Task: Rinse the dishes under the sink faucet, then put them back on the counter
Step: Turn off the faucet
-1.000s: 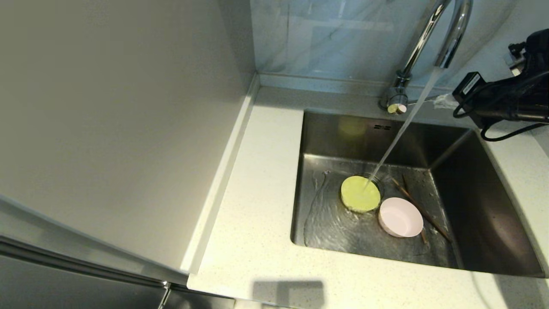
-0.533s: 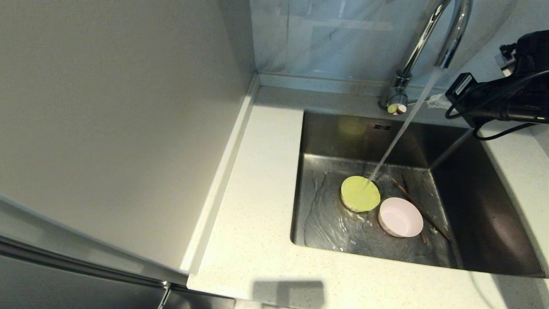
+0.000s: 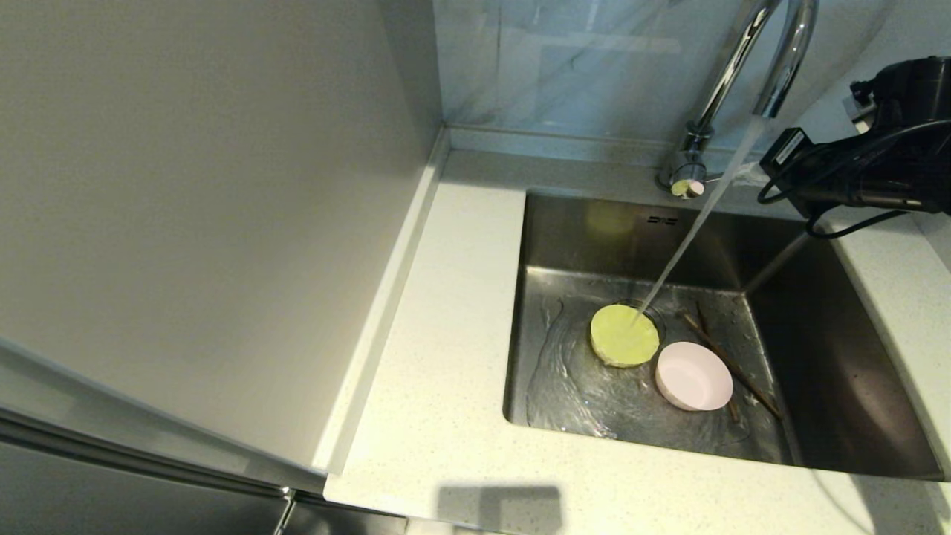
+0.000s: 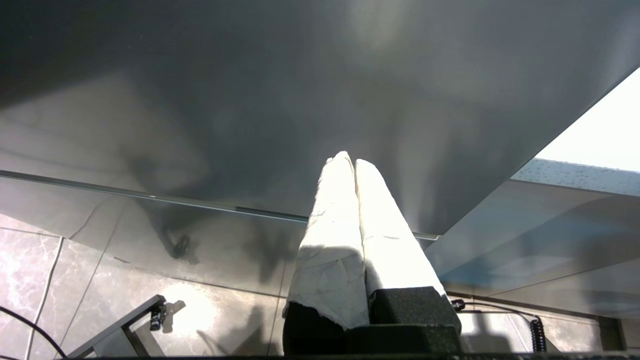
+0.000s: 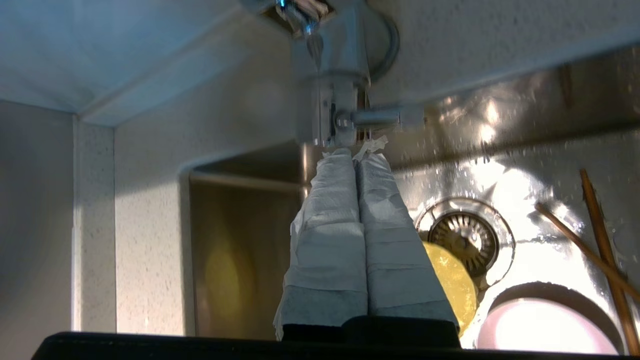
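Our right hand is shut tight, its two white-wrapped fingers pressed together with nothing between them. It sits just beside the thin straight lever at the base of the tall shiny chrome gooseneck faucet. Water pours from the spout in a slanted stream.

The stream lands on the small yellow-green round bowl, which sits open side up on the floor of the square steel sink, partly over the round metal drain strainer. The small pale pink round bowl sits just beside it, open side up. The thin brown wooden chopsticks lie behind the pink bowl.

We think we are going to push the lever. If our shut hand slides off that thin bar, the water keeps running. If we push too hard or the wrong way, the stream could get stronger and splash onto the off-white speckled tabletop. The green bowl covers part of the drain, so water could pool. Wet bowls may slip when we lift them.

Our left hand is parked down low, away from the sink, shut and holding nothing.
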Tool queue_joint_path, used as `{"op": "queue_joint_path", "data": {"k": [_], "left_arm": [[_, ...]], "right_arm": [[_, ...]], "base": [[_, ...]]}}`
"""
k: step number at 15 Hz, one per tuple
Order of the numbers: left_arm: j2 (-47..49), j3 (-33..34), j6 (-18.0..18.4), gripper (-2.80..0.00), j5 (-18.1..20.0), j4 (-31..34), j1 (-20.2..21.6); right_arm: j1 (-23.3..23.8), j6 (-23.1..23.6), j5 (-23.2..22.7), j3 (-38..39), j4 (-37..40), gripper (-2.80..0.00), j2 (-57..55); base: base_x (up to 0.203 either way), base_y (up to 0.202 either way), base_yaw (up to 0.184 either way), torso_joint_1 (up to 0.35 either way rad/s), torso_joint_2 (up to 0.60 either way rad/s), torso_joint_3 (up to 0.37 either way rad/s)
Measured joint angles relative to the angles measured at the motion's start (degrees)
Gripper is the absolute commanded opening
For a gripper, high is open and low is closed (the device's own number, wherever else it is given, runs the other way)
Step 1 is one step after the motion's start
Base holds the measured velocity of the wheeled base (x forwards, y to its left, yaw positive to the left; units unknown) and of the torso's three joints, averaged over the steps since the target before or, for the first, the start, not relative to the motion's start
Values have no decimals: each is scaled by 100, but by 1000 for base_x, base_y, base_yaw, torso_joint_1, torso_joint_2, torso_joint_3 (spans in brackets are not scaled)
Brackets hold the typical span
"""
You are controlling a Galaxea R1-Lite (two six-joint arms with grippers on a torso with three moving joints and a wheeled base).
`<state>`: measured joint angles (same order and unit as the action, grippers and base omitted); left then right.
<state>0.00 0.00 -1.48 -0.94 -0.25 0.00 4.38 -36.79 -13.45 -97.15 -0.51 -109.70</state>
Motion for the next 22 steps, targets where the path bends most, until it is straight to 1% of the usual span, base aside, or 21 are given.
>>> {"op": "queue_joint_path", "data": {"k": [6, 9, 17, 22], "left_arm": [[0, 0, 0, -280, 0, 0, 0], [0, 0, 0, -280, 1, 3, 0], [0, 0, 2, -280, 0, 0, 0], [0, 0, 2, -280, 0, 0, 0]], "right_arm": [[26, 68, -11, -571, -4, -280, -416], [64, 63, -33, -690, -11, -280, -540], [281, 66, -90, -632, 61, -280, -342], [319, 130, -127, -278, 78, -280, -82]], "base": [[0, 0, 0, 0, 0, 0], [0, 0, 0, 0, 0, 0], [0, 0, 0, 0, 0, 0], [0, 0, 0, 0, 0, 0]]}}
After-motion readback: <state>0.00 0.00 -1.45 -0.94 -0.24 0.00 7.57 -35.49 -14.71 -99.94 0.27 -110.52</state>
